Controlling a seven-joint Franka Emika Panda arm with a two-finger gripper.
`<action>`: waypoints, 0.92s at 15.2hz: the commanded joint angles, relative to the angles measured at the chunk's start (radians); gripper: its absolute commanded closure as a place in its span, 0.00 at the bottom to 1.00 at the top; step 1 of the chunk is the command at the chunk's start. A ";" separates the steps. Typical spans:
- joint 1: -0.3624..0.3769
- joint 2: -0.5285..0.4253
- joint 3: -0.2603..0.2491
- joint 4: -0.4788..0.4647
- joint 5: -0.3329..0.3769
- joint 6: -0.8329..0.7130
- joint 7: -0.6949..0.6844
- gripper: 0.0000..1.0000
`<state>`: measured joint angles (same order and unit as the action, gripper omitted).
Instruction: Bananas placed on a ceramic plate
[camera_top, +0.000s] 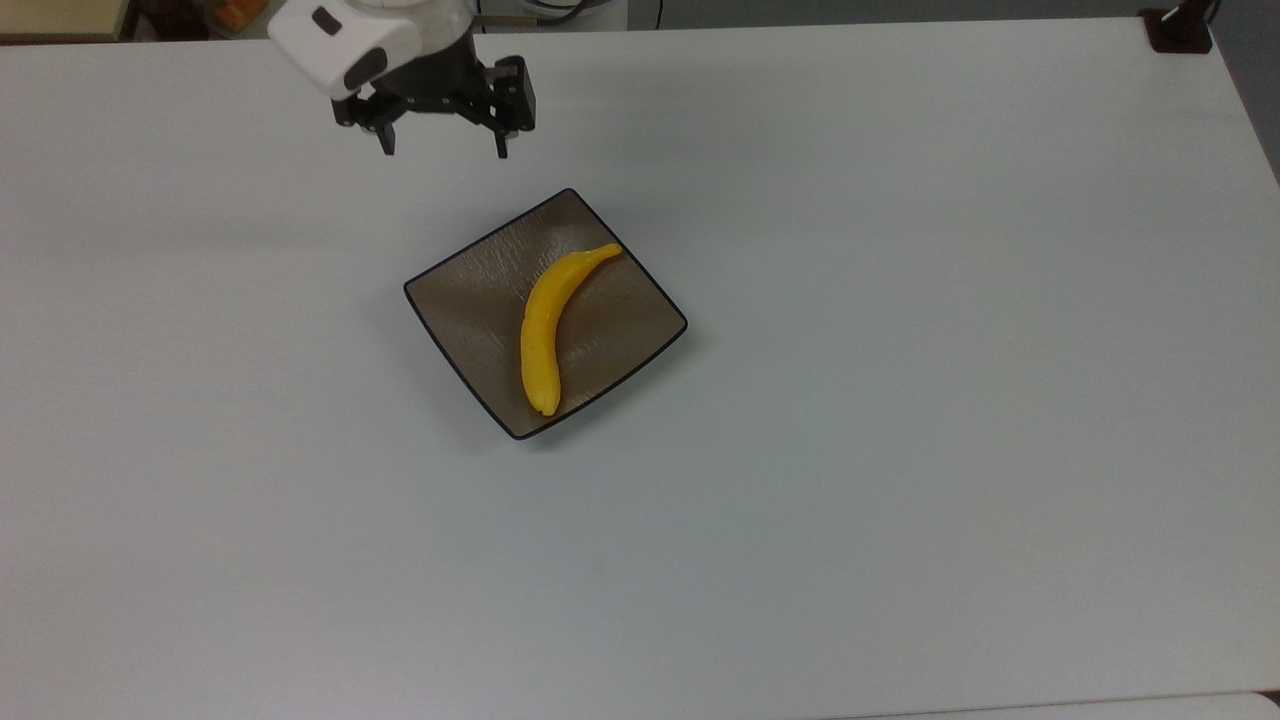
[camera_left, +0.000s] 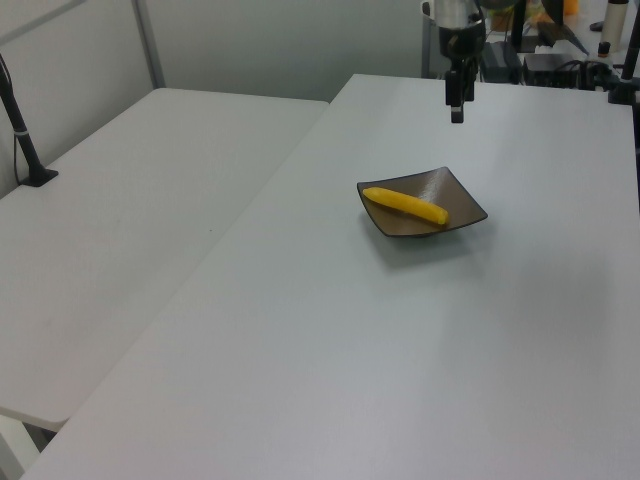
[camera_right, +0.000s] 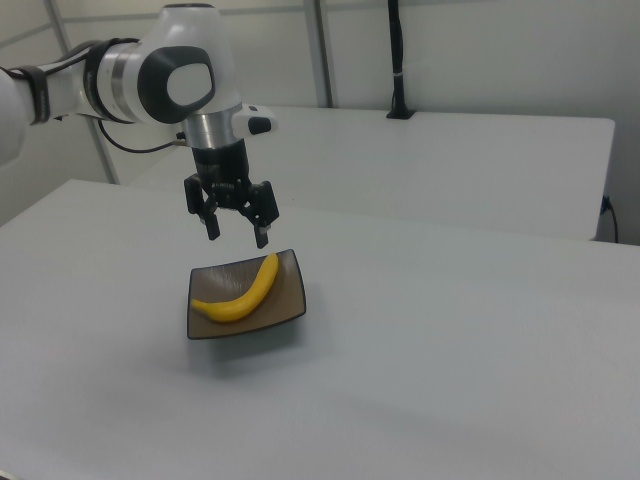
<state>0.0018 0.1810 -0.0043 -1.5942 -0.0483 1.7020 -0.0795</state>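
White bench surface carries the ceramic plate, set corner-on in the top view. The banana lies diagonally across the plate's hollow, stem toward the far corner, fully within the upturned rim (which should keep it from rolling off). The end effector hangs above the bench beyond the plate, fingers spread wide and empty. Placement appears complete.
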 joint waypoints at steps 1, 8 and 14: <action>0.063 -0.074 -0.115 -0.067 0.050 0.001 -0.097 0.00; 0.104 -0.167 -0.212 -0.159 0.130 0.129 0.006 0.00; 0.092 -0.163 -0.189 -0.156 0.111 0.102 -0.093 0.00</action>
<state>0.0838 0.0589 -0.1951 -1.7025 0.0641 1.7964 -0.1127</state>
